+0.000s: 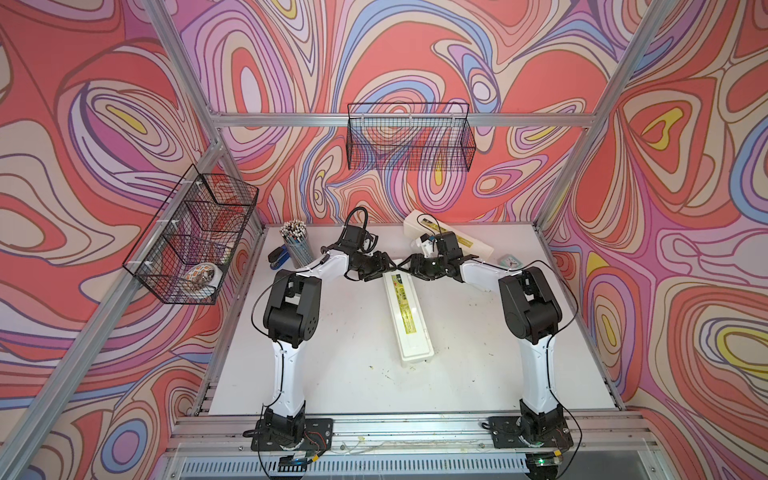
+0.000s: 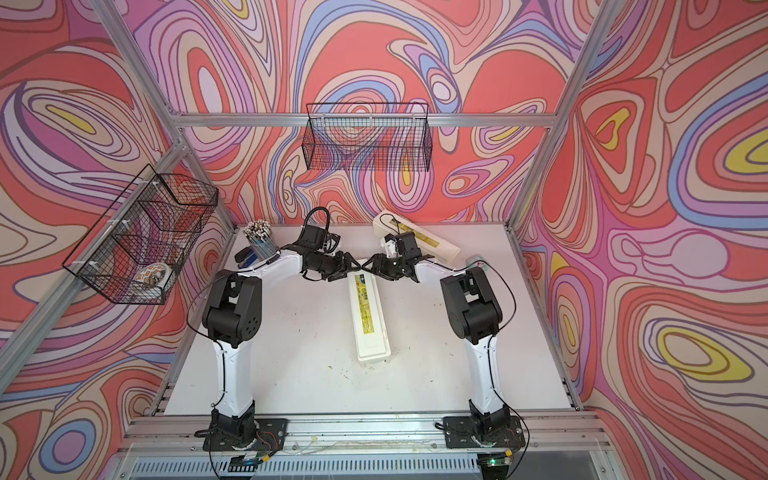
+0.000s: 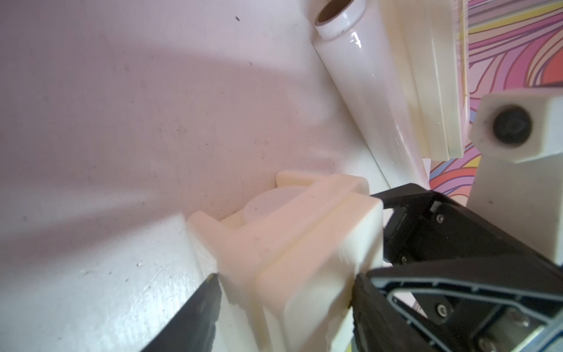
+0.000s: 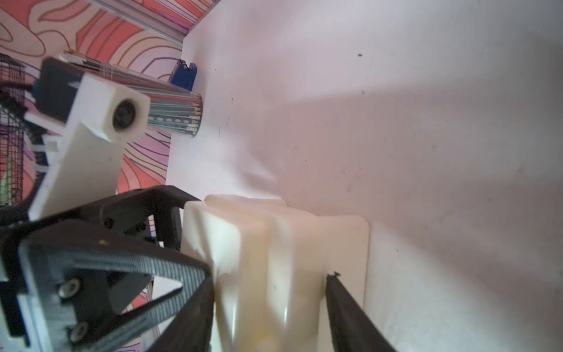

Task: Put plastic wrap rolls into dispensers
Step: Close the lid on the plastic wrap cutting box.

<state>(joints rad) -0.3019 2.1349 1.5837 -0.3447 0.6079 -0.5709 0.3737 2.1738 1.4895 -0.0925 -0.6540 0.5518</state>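
1 closed dispenser (image 1: 409, 320) is lying lengthwise in the middle of the counter (image 1: 332, 353). The left hand (image 3: 285, 283) is closing around its far end, fingers still open on both sides. The right hand (image 4: 269, 280) is gripping that same end from the opposite side. 1 plastic wrap roll (image 3: 365, 100) is lying just beside the 2nd dispenser (image 1: 473, 243) at the counter's back.
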